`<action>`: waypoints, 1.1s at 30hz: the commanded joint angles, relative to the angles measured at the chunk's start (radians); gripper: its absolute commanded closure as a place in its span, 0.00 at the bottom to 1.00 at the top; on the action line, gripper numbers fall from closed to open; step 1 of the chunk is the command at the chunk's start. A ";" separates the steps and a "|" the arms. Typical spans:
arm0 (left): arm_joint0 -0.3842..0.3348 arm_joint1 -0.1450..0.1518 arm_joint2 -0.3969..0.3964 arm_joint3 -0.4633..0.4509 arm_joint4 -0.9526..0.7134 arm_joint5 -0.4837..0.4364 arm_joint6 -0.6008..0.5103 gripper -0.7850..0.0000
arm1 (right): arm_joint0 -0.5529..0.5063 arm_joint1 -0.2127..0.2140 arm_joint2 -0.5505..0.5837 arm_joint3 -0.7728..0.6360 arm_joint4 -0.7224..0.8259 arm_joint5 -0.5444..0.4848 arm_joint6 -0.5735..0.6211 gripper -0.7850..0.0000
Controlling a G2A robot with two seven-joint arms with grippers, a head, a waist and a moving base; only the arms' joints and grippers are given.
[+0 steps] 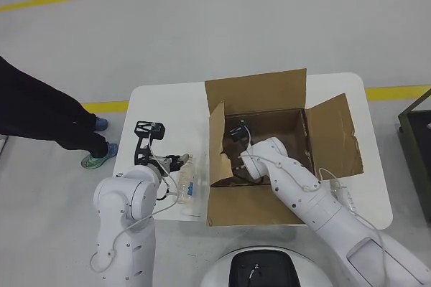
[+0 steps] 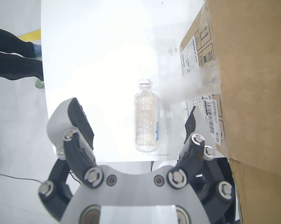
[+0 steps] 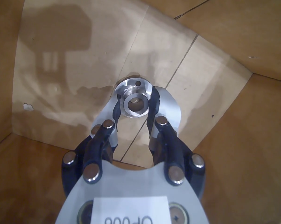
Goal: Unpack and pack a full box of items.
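Down in the box [image 1: 255,93], the right gripper [image 3: 137,101] clamps a metal ring [image 3: 134,91]. The left gripper [image 2: 135,112] hangs spread wide above the bottle [image 2: 146,128].

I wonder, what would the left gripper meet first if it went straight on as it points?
Most likely the clear bottle lying on the table, in line with the left gripper; depth is unclear.

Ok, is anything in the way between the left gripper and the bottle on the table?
Nothing visible. The left gripper hangs open over the bottle, which lies on the table in line with the gap between its fingers. The box wall stands close beside the gripper, apart from the bottle.
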 commanded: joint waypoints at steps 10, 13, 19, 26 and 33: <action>0.000 0.000 0.000 0.000 0.000 0.000 0.000 0.00 | 0.025 -0.018 0.004 0.068 0.012 -0.003 -0.020 0.62; 0.000 0.000 0.000 0.000 0.000 0.000 0.000 0.00 | 0.032 -0.023 0.003 0.084 0.013 -0.007 -0.023 0.62; 0.000 0.000 0.000 0.000 0.000 0.000 0.000 0.00 | 0.045 -0.034 0.001 0.115 0.014 -0.010 -0.030 0.87; 0.000 0.000 0.000 0.000 0.000 0.000 0.000 0.00 | 0.045 -0.037 0.017 0.081 0.001 0.006 -0.035 1.00; 0.000 0.000 0.000 0.000 0.000 0.000 0.000 0.00 | -0.007 -0.015 0.083 -0.098 -0.051 0.024 -0.016 1.00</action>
